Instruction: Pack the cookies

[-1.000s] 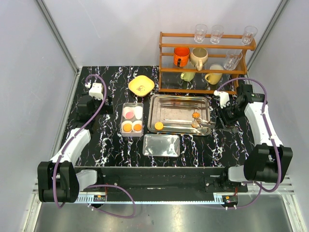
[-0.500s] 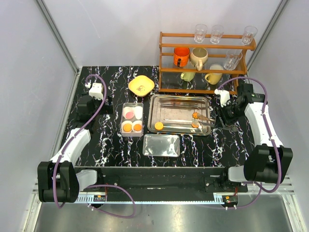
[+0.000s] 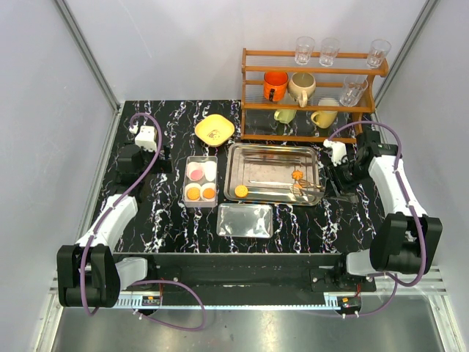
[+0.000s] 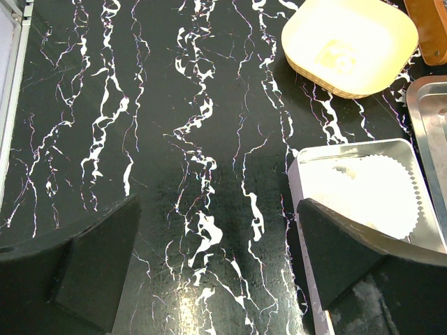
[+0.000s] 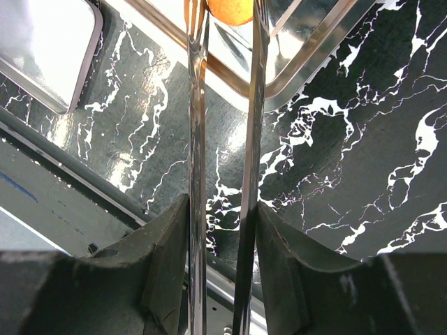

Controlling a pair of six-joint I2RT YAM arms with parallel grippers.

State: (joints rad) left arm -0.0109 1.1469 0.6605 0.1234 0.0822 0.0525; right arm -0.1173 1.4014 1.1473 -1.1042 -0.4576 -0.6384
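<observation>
My right gripper (image 5: 222, 209) is shut on a pair of metal tongs (image 5: 198, 139), which reach over the steel tray's (image 3: 271, 155) right end. An orange cookie (image 5: 220, 8) sits between the tong tips at the top edge of the right wrist view. From above, one orange cookie (image 3: 297, 174) lies by the tong tips and another (image 3: 241, 191) at the tray's left. The small box (image 3: 201, 181) holds a pink cookie (image 3: 194, 171) and two orange ones (image 3: 201, 192) in paper cups. My left gripper (image 4: 220, 265) hangs open over bare table beside the box.
A yellow bowl (image 3: 214, 129) sits behind the box, and the box's metal lid (image 3: 245, 220) lies in front of the tray. A wooden rack (image 3: 314, 95) with mugs and glasses stands at the back right. The table's near edge runs in front of the tongs (image 5: 70, 174).
The right gripper has stayed in about the same place, holding the tongs over the tray's right end. The left arm has not moved.
</observation>
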